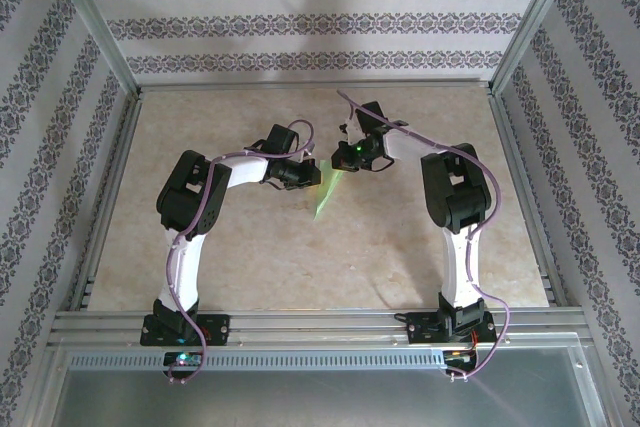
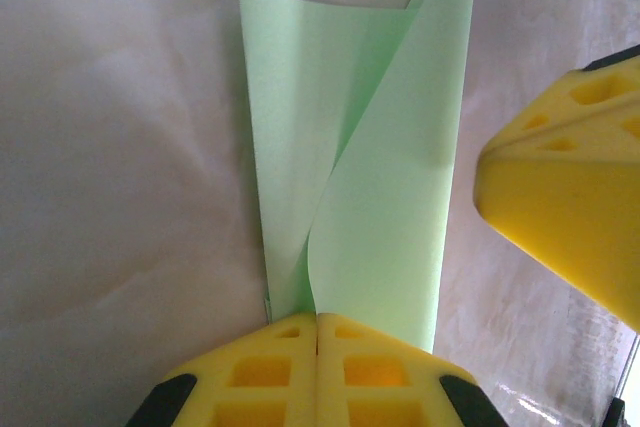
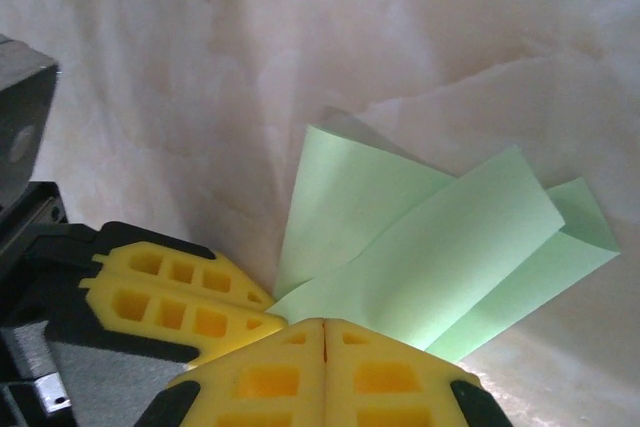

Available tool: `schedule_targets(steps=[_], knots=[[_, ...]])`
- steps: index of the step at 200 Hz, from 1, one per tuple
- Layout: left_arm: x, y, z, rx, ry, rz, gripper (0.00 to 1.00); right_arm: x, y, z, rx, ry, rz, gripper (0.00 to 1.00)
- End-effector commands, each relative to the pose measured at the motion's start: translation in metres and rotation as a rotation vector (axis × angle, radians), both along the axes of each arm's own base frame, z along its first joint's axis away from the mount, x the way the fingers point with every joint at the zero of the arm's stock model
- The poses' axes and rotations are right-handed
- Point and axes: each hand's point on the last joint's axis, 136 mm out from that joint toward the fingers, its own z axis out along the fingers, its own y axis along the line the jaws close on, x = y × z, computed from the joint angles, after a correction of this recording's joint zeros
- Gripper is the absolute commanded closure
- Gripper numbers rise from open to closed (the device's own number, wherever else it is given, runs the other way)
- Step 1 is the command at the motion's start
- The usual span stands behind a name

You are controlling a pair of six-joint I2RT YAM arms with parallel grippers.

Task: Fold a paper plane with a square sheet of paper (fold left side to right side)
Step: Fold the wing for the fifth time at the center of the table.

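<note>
My left fingers (image 2: 312, 329) are shut tip to tip with no gap, nipped onto the near end of the paper plane (image 2: 385, 227). My right fingers (image 3: 322, 332) are likewise shut, with light green layers fanning out from between the tips. Both hands grip the same piece.

Location: middle of the worktop (image 1: 250, 257), where my two arms meet nose to nose. From above, the plane is a narrow green sliver slanting from the fingers toward the near edge. I cannot tell whether its pointed end touches the worktop.

Left wrist view: folds are loose. One layer lies flat at the back, and a front flap curls across it. One right finger sits just beside the paper's right edge.

Right wrist view: my left fingers are close alongside, at the left.
</note>
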Motion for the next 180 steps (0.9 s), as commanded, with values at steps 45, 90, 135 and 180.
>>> schedule_targets(steps=[45,90,135,180], knots=[[-0.02,0.037,-0.063,0.209,0.113,0.044,1.0,-0.004,-0.004,-0.022,-0.071,0.036,-0.005,1.0],[-0.022,0.035,-0.064,0.204,0.118,0.04,1.0,-0.011,-0.011,-0.034,-0.104,0.062,-0.007,1.0],[-0.022,0.033,-0.063,0.199,0.117,0.039,1.0,-0.022,-0.018,-0.05,-0.137,0.102,-0.016,1.0],[-0.016,0.026,-0.044,0.155,0.087,0.048,0.94,-0.035,-0.031,-0.057,-0.165,0.132,-0.038,1.0]])
